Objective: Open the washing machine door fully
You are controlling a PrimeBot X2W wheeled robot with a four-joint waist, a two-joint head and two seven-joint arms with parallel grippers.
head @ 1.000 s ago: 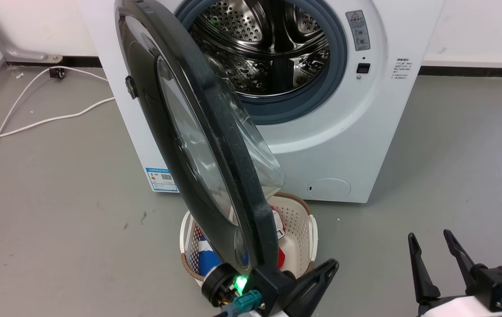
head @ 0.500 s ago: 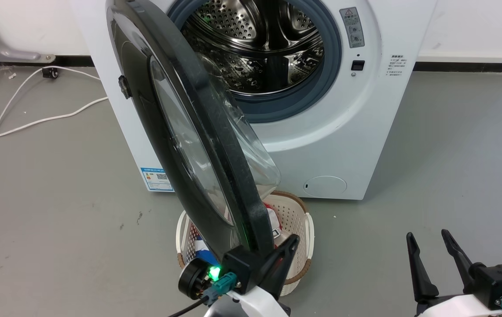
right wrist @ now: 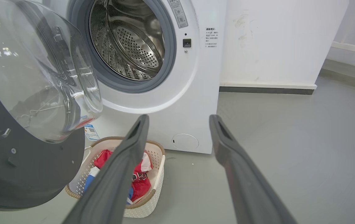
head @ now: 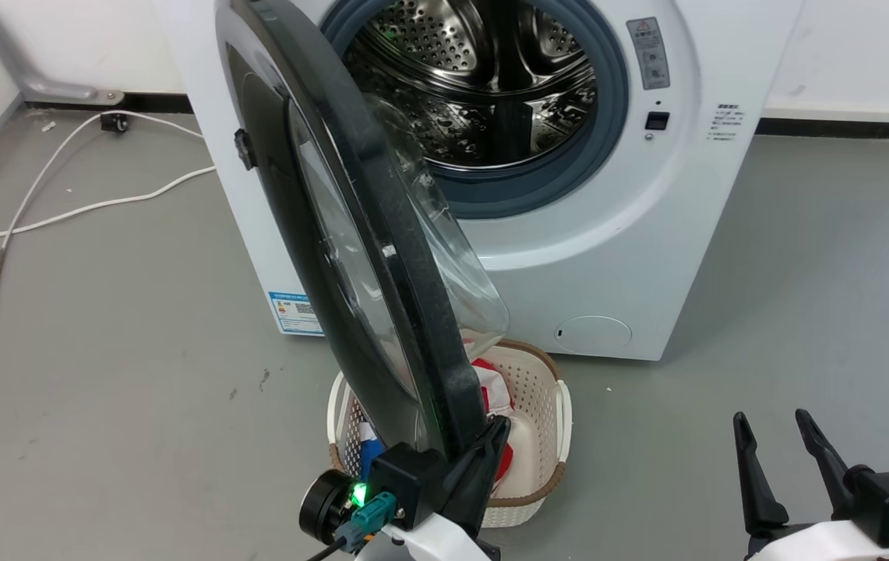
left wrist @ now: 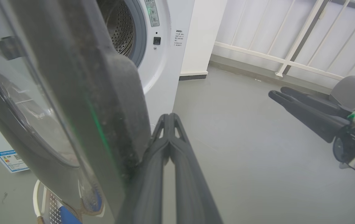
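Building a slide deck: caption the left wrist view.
Shut left hand beside the dark rim of the partly open washing machine door.

Head view looks down; 2 low wrist views share the washing machine (head: 608, 257).

door (head: 382, 257) juts forward, bare floor (head: 826, 296) at right

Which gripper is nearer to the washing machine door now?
Left. The left gripper sits shut at the outer rim of the washing machine door, seemingly touching it; the right gripper hangs open, well apart to its right.
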